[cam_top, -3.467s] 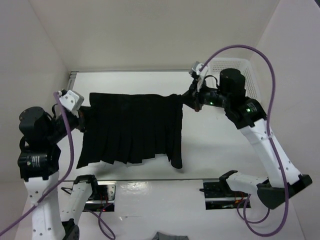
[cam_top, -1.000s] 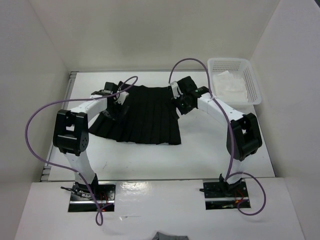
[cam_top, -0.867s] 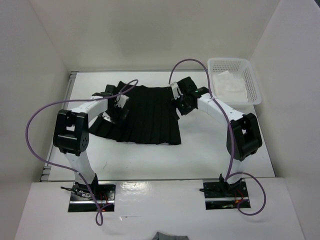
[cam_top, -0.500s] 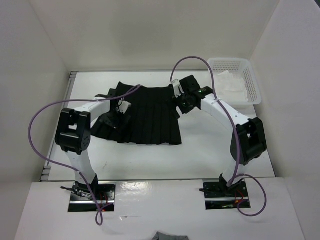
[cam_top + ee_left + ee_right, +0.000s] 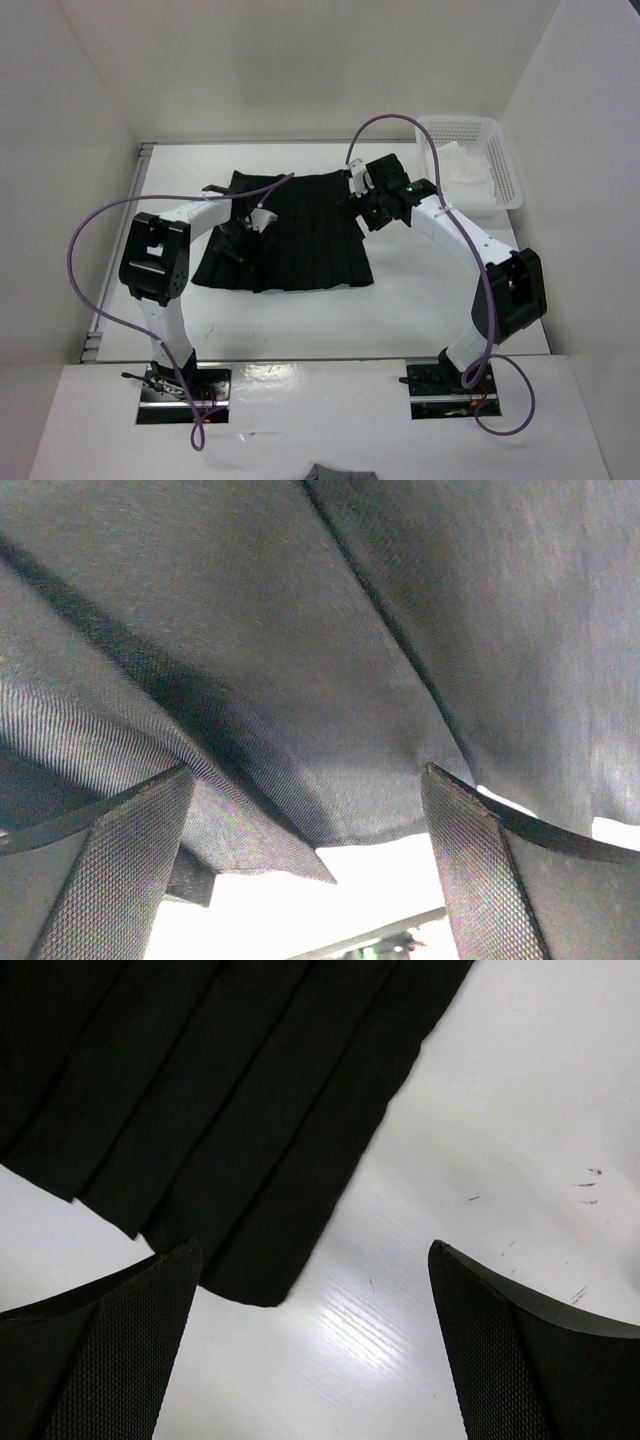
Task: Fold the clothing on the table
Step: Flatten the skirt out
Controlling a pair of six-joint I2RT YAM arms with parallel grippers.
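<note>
From above, the left claw (image 5: 240,228) is black on the black skirt (image 5: 310,240), so I cannot make out its fingertips against the cloth. In the left wrist view the skirt runs off the top and both sides (soft, far too close). The right wrist view crops it at top and left. A dark scrap (image 5: 340,470) at the bottom edge of the overhead view is cut off beyond telling.
</note>
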